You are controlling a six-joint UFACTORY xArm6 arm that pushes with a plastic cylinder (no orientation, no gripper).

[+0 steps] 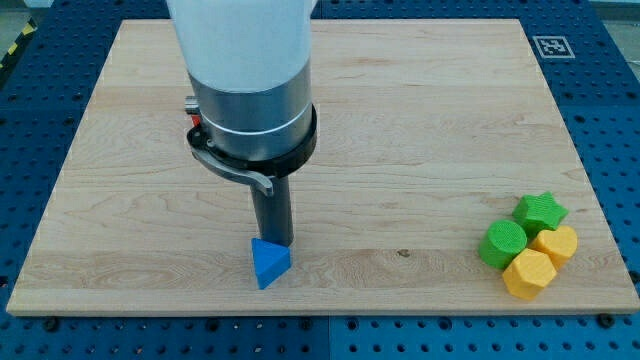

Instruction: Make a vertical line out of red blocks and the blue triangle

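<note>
1. Starting w/ the biggest thing: the wooden tabletop (400,120) carries everything, and most of it is bare, so you've got room to build a line running from the view's top to its bottom.
2. Next, the arm's white-and-dark body (245,80) fills the view's upper left and blocks whatever sits behind it. A sliver of red (196,128) peeks out at its left edge; can't tell if that's a red block or arm hardware. No red blocks are clearly visible, so they're either hidden or out of shot.
3. There's no claw on this rig, so nothing is clenched or released; it's just a rod. My tip (271,242) sits right at the top edge of the blue triangle, prob touching, though contact can't be confirmed.
4. The blue triangle (270,263), one of the task's things, lies near the tabletop's bottom edge, left of centre. W/ my tip above it, I'd judge a push would send it toward the view's bottom.
5. The green star (540,211), green cylinder (501,243), yellow hexagon and yellow heart (556,243) (527,273) cluster at bottom right, well apart; they're not needed, so leave them.
</note>
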